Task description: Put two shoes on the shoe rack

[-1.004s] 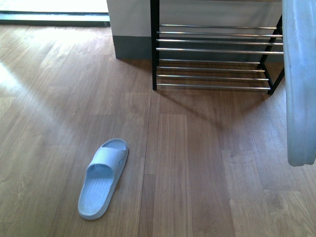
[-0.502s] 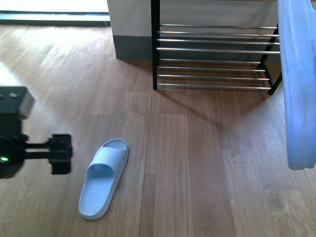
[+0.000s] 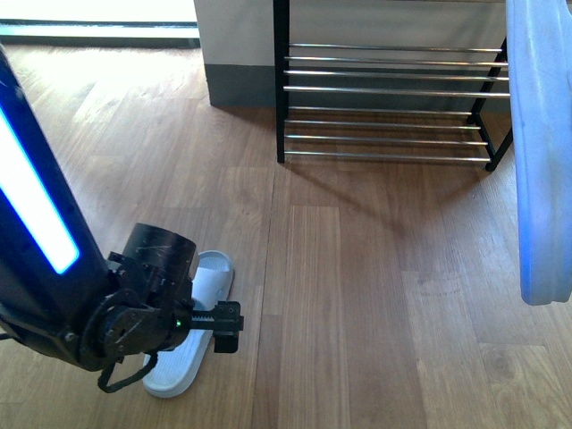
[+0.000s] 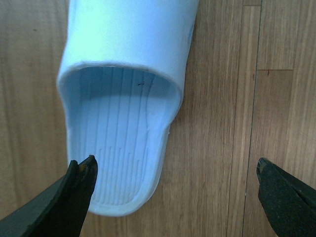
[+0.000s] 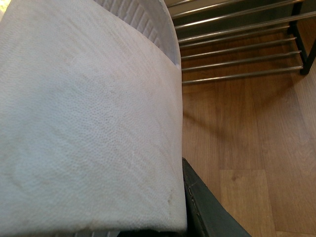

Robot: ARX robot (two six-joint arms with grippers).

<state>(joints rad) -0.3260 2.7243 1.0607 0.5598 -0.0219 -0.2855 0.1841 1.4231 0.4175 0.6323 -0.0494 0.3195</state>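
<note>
Left gripper (image 4: 175, 168) spread wide, offset beside floor slide (image 4: 123, 113); should centre across its sides before descending. Right gripper (image 5: 197, 200) clamps second slide (image 3: 541, 152).

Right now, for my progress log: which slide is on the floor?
The left slide, lying flat under the open left end effector. The right slide hangs in the air, off the floor.

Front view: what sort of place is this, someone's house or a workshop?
Most likely a home, perhaps near an entrance. There is a wood-plank floor, a low shoe rack standing by the wall, a pale blue sandal lying on the floor, and a second sandal held up at the right.
</note>
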